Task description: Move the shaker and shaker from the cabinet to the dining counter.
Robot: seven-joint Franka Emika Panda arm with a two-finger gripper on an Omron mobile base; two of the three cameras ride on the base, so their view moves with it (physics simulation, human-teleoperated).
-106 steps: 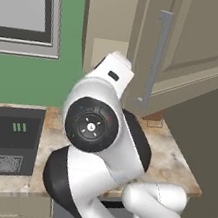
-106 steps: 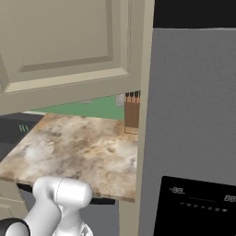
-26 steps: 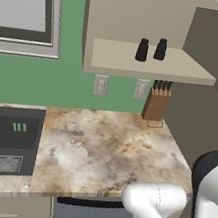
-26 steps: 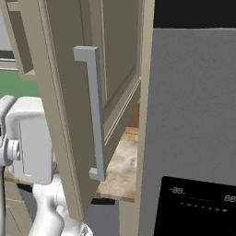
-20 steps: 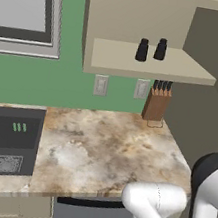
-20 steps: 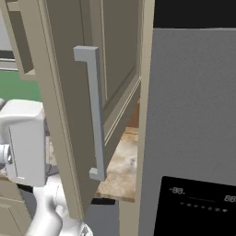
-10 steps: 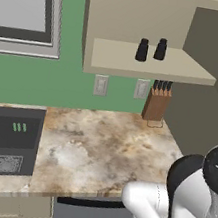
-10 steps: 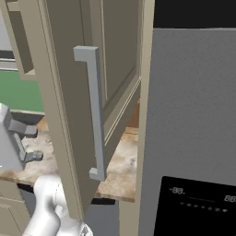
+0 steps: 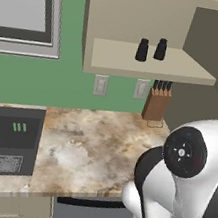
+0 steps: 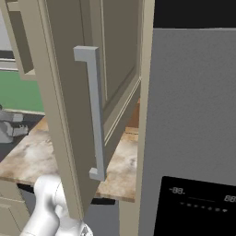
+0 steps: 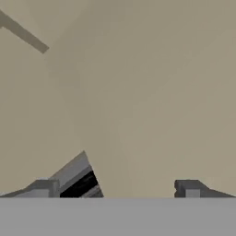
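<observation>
Cabinet door open. Both shakers on shelf, near front edge, side by side. My gripper jaws apart, empty. Nothing moved yet; both trips remain.

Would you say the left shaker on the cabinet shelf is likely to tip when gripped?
Probably only a little: the left shaker has a wider base than top. It looks small, so likely light and easily nudged. The right shaker stands close, so a push might knock it.
</observation>
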